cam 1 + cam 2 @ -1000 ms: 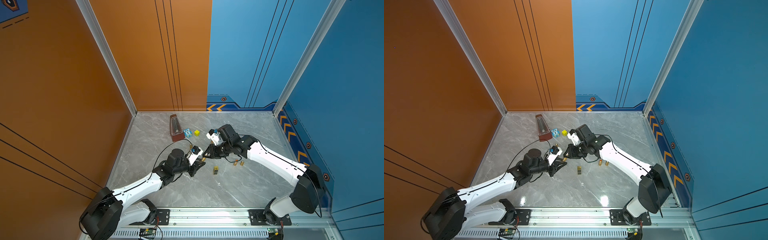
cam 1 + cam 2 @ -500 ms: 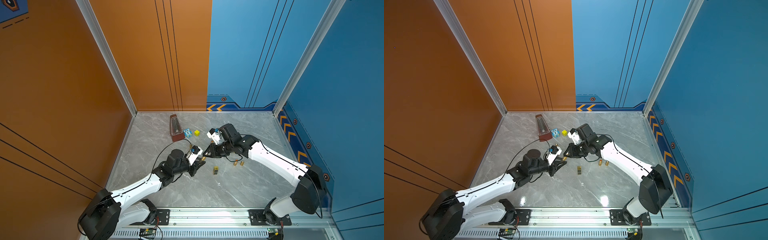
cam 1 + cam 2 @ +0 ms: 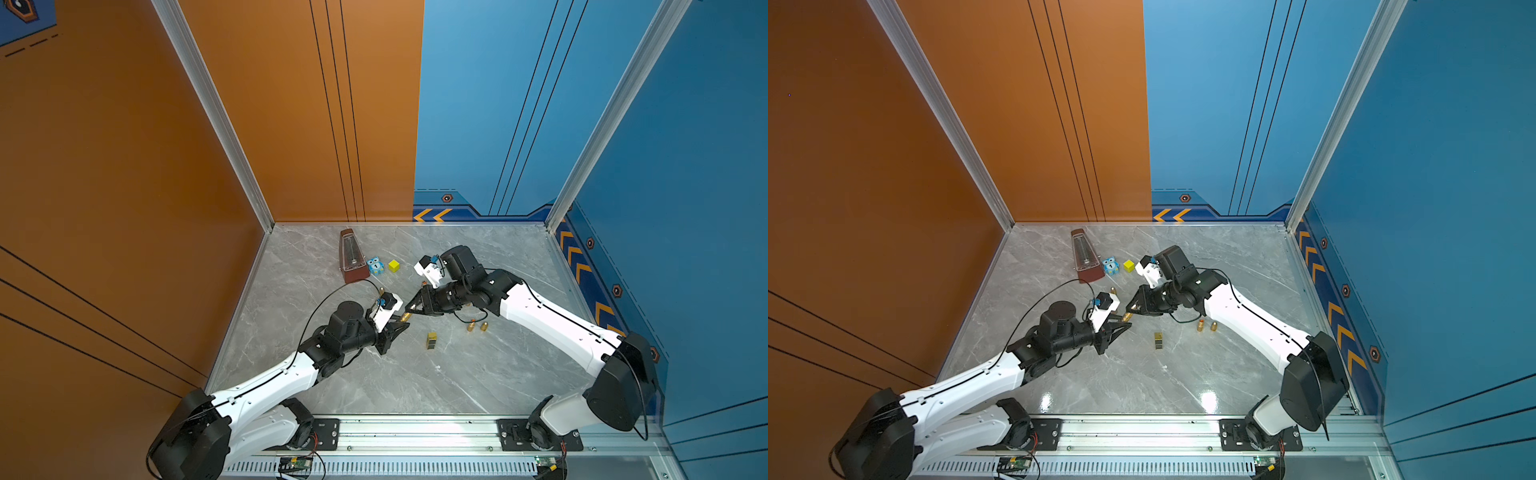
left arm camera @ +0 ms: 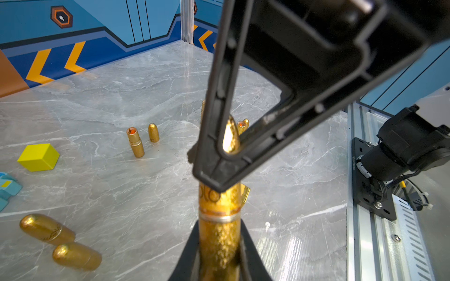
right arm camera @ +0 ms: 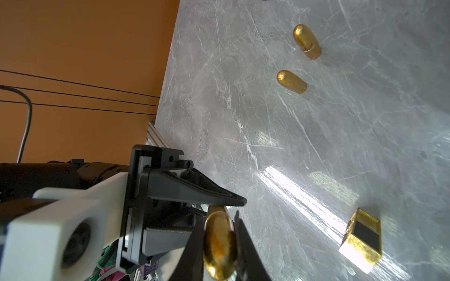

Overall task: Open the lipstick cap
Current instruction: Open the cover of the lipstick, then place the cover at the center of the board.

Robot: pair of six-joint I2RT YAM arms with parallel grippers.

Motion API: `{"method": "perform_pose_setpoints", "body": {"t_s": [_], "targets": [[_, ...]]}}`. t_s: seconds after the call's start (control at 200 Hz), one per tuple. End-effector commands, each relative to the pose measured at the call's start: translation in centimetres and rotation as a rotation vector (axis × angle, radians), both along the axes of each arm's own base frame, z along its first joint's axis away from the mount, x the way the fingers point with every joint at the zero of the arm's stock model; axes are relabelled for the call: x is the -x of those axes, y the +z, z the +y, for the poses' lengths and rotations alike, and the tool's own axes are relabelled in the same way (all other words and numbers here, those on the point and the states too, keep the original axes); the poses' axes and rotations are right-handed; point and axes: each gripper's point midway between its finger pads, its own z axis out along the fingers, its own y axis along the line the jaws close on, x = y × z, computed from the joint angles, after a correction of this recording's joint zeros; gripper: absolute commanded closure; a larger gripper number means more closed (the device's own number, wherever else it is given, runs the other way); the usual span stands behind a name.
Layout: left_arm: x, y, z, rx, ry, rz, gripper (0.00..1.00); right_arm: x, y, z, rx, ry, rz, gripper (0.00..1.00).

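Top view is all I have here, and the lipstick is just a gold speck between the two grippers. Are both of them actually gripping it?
Observer: The left wrist view shows the left gripper clamped on the lower half of the lipstick.
Operator: And the right one?
Observer: Its wrist view shows the right gripper shut on the rounded cap.
Operator: Is the cap off yet?
Observer: No. Up close, the cap sits down against the silver ring, with no gap showing.
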Motion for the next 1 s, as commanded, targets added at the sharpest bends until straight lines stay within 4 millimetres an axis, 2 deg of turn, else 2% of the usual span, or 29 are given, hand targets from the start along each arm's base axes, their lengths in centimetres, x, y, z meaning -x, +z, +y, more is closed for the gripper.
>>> {"method": "perform_pose_setpoints", "body": {"t_s": [0.0, 0.15, 0.23, 0.385, 0.505, 0.671, 0.686, 0.791, 0.991], "targets": [[0.2, -2.5, 1.6, -0.071, 0.055, 0.069, 1.00, -1.9, 1.0, -2.4, 0.047, -0.088, -0.068, 0.84], [0.2, -2.1, 1.8, -0.062, 0.062, 0.056, 1.00, -2.2, 0.8, -2.7, 0.059, -0.097, -0.080, 0.84], [0.1, -1.9, 2.0, -0.061, 0.077, 0.049, 1.00, -2.7, 0.0, -3.2, 0.099, -0.120, -0.096, 0.83], [-0.4, -2.4, 2.6, -0.074, 0.126, 0.051, 1.00, -4.7, -3.4, -4.9, 0.258, -0.207, -0.137, 0.83], [-1.1, -2.7, 3.5, -0.090, 0.190, 0.047, 1.00, -6.0, -6.5, -5.4, 0.413, -0.234, -0.185, 0.83], [-1.5, -2.9, 4.3, -0.097, 0.236, 0.038, 1.00, -7.7, -9.9, -5.2, 0.543, -0.242, -0.231, 0.84], [-1.5, -2.9, 4.4, -0.098, 0.239, 0.036, 1.00, -7.1, -10.1, -4.3, 0.549, -0.219, -0.243, 0.84], [-1.8, -3.0, 4.8, -0.100, 0.263, 0.034, 1.00, -7.8, -12.1, -3.5, 0.594, -0.220, -0.258, 0.84], [-2.0, -3.0, 5.4, -0.097, 0.296, 0.027, 1.00, -9.1, -14.2, -2.2, 0.670, -0.211, -0.313, 0.85]]}}
